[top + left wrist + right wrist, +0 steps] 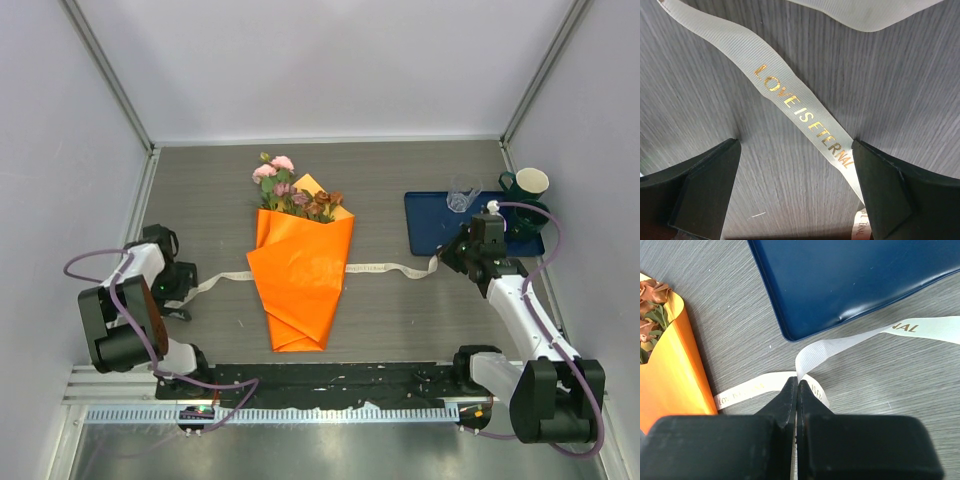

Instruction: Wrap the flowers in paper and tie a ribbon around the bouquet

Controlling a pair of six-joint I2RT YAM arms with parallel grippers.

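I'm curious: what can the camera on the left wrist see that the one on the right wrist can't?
Only the left wrist view: the left pincer open, with the ribbon running between its tips and the gold words LOVE IS ETERNAL readable on it. Only the right wrist view: the right pincer shut on the ribbon, a blue tray, and the edge of the bouquet. Both: the ribbon lying on the grey table.

Bouquet [300,270] lies across ribbon [385,269]; tray [430,232] to right.
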